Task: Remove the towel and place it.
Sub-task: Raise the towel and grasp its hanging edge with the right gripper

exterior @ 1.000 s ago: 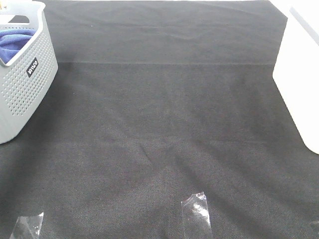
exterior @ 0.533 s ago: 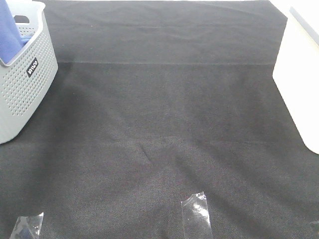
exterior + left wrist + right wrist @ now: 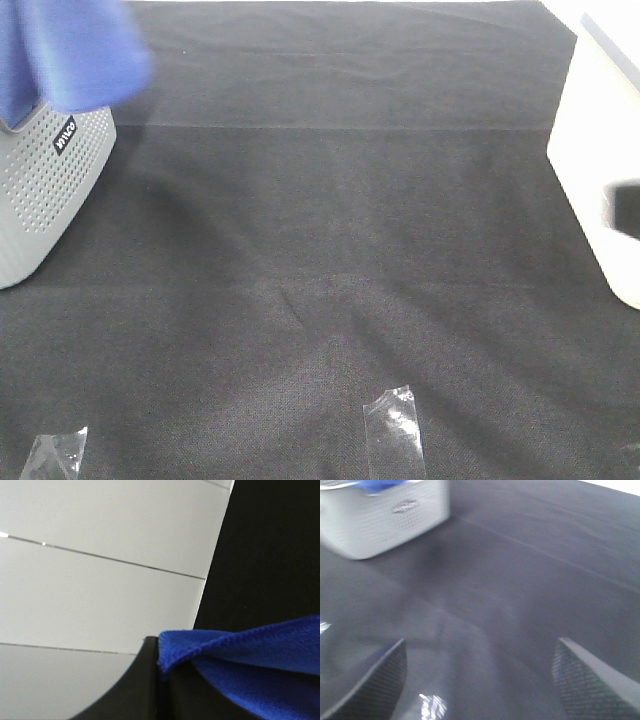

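The royal-blue towel (image 3: pixel 72 48) hangs blurred above the grey basket (image 3: pixel 40 190) at the far left, and its lower part reaches past the basket's right rim. In the left wrist view my left gripper (image 3: pixel 159 666) is shut on the towel's stitched hem (image 3: pixel 250 662), with one black finger (image 3: pixel 125 692) showing. The left gripper itself is out of the exterior view. My right gripper (image 3: pixel 480 680) is open and empty, well above the black cloth and facing the basket (image 3: pixel 385 510), where a bit of blue towel (image 3: pixel 380 485) shows.
A black cloth (image 3: pixel 330 260) covers the table. A white box (image 3: pixel 600 130) stands at the right edge, with a dark blurred shape (image 3: pixel 625 205) in front of it. Two clear tape pieces (image 3: pixel 395 430) (image 3: pixel 50 455) lie near the front edge.
The towel has risen out of the basket and swung right over its rim. A dark blurred shape has come in at the right edge.
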Robot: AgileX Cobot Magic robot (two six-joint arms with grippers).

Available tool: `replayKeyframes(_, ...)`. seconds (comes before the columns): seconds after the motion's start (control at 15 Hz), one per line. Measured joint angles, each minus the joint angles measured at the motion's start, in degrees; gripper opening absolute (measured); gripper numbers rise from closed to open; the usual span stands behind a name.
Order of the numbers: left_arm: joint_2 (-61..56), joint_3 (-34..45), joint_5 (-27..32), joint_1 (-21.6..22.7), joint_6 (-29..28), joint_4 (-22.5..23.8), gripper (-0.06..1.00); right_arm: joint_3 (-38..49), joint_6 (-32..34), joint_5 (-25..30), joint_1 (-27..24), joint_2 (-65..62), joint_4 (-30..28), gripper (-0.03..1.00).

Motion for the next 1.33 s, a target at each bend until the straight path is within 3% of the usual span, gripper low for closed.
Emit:
replayKeyframes(0.27, 0.0, 0.0, -0.1, -10.1, 0.0, -0.1, 0.00, -0.1, -31.7, -0.1, 0.0, 21.0, 22.8, 0.76)
replayKeyframes(0.33, 0.0, 0.0, -0.1, -13.5, 0.0, -0.3, 0.00, -1.4, -40.4, 2.1, 0.0, 28.0, 28.8, 0.76)
replayKeyframes(0.47, 0.0, 0.0, -0.1, -16.3, 0.1, -0.7, 0.00, -5.8, -48.2, 8.2, 0.0, 36.9, 34.5, 0.76)
replayKeyframes(0.73, 0.1, 0.0, -0.1, -18.2, 0.2, -1.0, 0.00, -16.5, -50.8, 18.2, 0.7, 51.2, 37.8, 0.76)
replayKeyframes(0.87, 0.2, 0.0, -0.1, -18.3, 0.2, -1.2, 0.00, -20.5, -50.8, 19.5, 4.0, 55.6, 37.8, 0.76)
replayKeyframes(1.07, 1.5, 0.0, -0.1, -18.3, 0.5, -1.3, 0.00, -28.8, -49.8, 16.7, 12.1, 61.0, 37.2, 0.76)
replayKeyframes(1.33, 2.9, 0.0, -0.1, -18.3, 3.0, -1.4, 0.00, -36.8, -45.8, 14.3, 16.3, 65.9, 31.6, 0.76)
